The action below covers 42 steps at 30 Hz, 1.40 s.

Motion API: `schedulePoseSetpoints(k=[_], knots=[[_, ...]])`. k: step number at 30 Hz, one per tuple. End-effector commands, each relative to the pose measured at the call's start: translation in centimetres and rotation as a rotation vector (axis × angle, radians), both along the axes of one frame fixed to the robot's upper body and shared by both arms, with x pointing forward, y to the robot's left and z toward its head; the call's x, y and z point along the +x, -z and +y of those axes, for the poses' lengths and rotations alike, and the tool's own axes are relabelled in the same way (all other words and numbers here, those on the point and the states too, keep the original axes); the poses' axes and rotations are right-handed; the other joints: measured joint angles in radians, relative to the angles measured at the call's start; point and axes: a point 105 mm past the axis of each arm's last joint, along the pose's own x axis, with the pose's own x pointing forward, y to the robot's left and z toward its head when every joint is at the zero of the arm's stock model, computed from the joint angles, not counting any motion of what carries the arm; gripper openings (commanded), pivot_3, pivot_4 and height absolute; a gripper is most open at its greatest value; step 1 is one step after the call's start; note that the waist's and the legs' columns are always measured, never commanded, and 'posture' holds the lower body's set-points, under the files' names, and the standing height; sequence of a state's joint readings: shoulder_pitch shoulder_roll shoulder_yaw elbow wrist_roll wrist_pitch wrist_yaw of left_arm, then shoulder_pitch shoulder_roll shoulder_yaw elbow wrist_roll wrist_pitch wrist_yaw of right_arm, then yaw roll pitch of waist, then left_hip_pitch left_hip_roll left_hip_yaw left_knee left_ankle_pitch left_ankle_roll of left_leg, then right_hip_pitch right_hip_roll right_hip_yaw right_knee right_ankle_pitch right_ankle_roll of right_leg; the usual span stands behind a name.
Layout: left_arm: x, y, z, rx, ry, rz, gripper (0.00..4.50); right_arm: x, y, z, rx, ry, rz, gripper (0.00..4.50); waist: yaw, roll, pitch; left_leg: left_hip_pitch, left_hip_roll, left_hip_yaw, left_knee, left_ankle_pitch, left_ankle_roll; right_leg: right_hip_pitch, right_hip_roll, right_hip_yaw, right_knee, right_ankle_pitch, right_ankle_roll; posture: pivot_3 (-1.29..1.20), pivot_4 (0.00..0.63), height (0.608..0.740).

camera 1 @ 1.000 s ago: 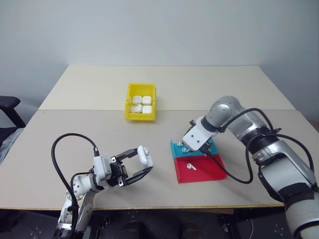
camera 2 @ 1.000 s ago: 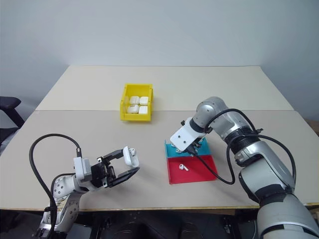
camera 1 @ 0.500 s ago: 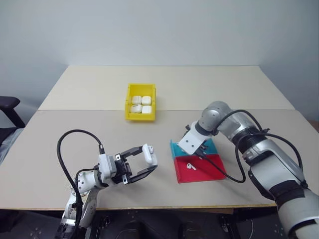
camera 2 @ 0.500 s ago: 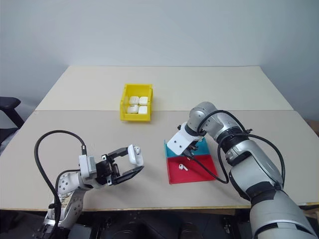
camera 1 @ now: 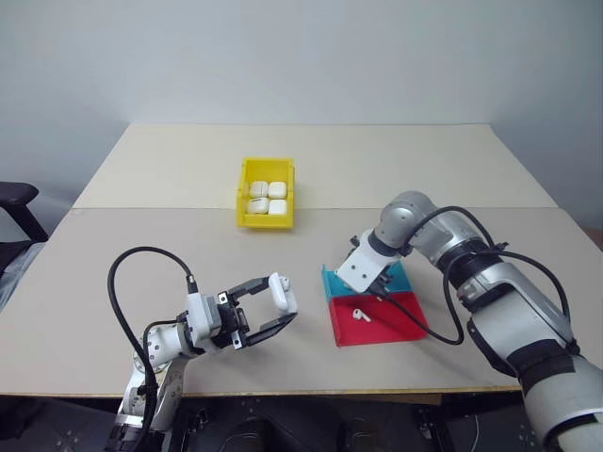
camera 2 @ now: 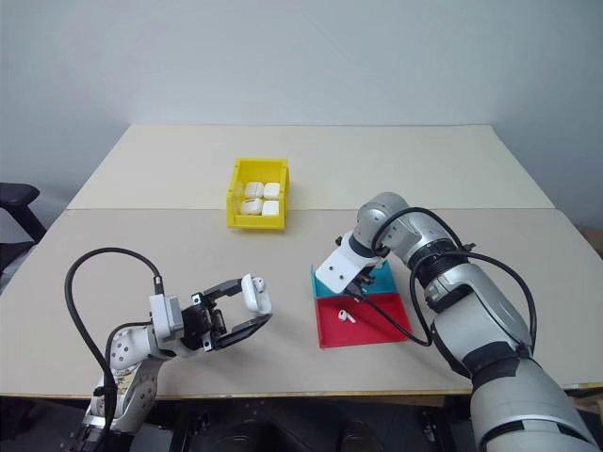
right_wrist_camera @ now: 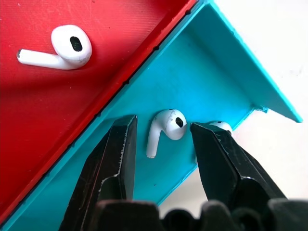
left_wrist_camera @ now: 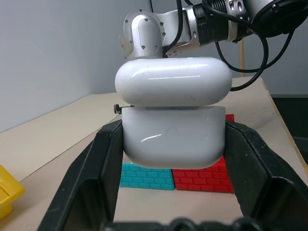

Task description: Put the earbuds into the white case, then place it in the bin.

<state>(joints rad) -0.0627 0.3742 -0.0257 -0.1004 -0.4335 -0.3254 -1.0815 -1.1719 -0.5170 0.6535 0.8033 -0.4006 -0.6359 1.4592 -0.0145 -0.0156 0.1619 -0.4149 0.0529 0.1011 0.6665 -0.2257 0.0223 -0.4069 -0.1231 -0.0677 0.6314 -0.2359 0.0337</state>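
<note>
Shifted rightward with white case [left_wrist_camera: 172, 120] pinched in left gripper [camera 1: 273, 306]; right gripper [right_wrist_camera: 161, 144] spread around teal-tray earbud [right_wrist_camera: 166, 127], red-tray earbud [right_wrist_camera: 57, 48] and bin [camera 1: 265, 218] remaining.

Beige table [camera 1: 396, 169], plain pale wall [camera 1: 301, 56], black chair [camera 1: 17, 212].

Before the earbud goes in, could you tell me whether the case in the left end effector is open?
Open. In the left wrist view the case sits between the fingers with its lid raised off the body.
</note>
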Motion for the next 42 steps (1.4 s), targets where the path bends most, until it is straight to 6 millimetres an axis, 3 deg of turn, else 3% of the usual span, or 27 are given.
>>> schedulePoseSetpoints(k=[1, 3, 15, 19, 26, 31, 37, 40, 42], knots=[[-0.2, -0.7, -0.3, -0.020, -0.002, -0.039, 2.78, 0.0, -0.5, 0.1, -0.009, -0.018, -0.009, 2.08, 0.000, 0.000, 0.000, 0.000, 0.000, 0.000, 0.000, 0.000, 0.000, 0.000, 0.000, 0.000, 0.000, 0.000, 0.000, 0.00, 0.150, 0.740], [-0.2, -0.7, -0.4, -0.019, -0.002, -0.039, 2.78, -0.1, -0.6, 0.2, -0.002, -0.016, -0.007, 1.70, 0.000, 0.000, 0.000, 0.000, 0.000, 0.000, 0.000, 0.000, 0.000, 0.000, 0.000, 0.000, 0.000, 0.000, 0.000, 0.00, 0.150, 0.740], [-0.1, -0.6, -0.5, -0.013, -0.006, -0.034, 2.78, -0.2, -0.4, 0.0, -0.009, -0.012, -0.002, 1.70, 0.000, 0.000, 0.000, 0.000, 0.000, 0.000, 0.000, 0.000, 0.000, 0.000, 0.000, 0.000, 0.000, 0.000, 0.000, 0.00, 0.150, 0.740], [-0.2, -0.6, -0.5, -0.012, -0.002, -0.032, 2.78, -0.2, -0.2, -0.1, -0.009, -0.020, -0.005, 0.84, 0.000, 0.000, 0.000, 0.000, 0.000, 0.000, 0.000, 0.000, 0.000, 0.000, 0.000, 0.000, 0.000, 0.000, 0.000, 0.00, 0.150, 0.740], [-0.1, -0.9, -0.5, -0.019, 0.012, -0.036, 2.78, -0.8, -0.9, 0.0, 0.056, 0.001, 0.001, 0.84, 0.001, 0.000, 0.000, 0.000, 0.000, 0.000, 0.000, 0.000, 0.000, 0.000, 0.000, 0.000, 0.000, 0.000, 0.000, 0.00, 0.150, 0.740], [-0.1, -2.4, -1.1, -0.057, 0.069, -0.066, 2.78, -1.6, -4.6, -0.7, 0.202, 0.045, -0.051, 0.84, 0.005, 0.000, 0.000, 0.000, 0.000, 0.000, 0.000, 0.000, 0.000, 0.000, 0.000, 0.000, 0.000, 0.000, 0.000, 0.00, 0.150, 0.740], [0.1, -5.5, -2.4, -0.142, 0.151, -0.101, 2.78, -3.3, -12.4, -2.7, 0.616, 0.263, -0.117, 0.84, 0.013, 0.000, 0.000, 0.000, 0.000, -0.001, 0.000, 0.000, 0.000, 0.001, 0.000, -0.001, -0.001, 0.000, 0.000, 0.00, 0.150, 0.740], [0.2, -6.7, -3.5, -0.177, 0.240, -0.125, 2.78, -6.3, -17.0, -3.9, 1.003, 0.410, 0.024, 0.84, 0.022, 0.000, 0.000, 0.000, 0.000, -0.002, 0.000, 0.000, 0.001, 0.001, 0.000, -0.001, -0.001, 0.000, 0.000, 0.00, 0.150, 0.740], [0.2, -7.2, -3.9, -0.199, 0.273, -0.130, 2.78, -7.9, -18.3, -4.2, 1.136, 0.442, 0.090, 0.84, 0.026, 0.000, 0.000, -0.001, -0.001, -0.003, 0.001, 0.000, 0.001, 0.001, -0.001, -0.001, -0.001, 0.000, 0.000, 0.00, 0.150, 0.740]])
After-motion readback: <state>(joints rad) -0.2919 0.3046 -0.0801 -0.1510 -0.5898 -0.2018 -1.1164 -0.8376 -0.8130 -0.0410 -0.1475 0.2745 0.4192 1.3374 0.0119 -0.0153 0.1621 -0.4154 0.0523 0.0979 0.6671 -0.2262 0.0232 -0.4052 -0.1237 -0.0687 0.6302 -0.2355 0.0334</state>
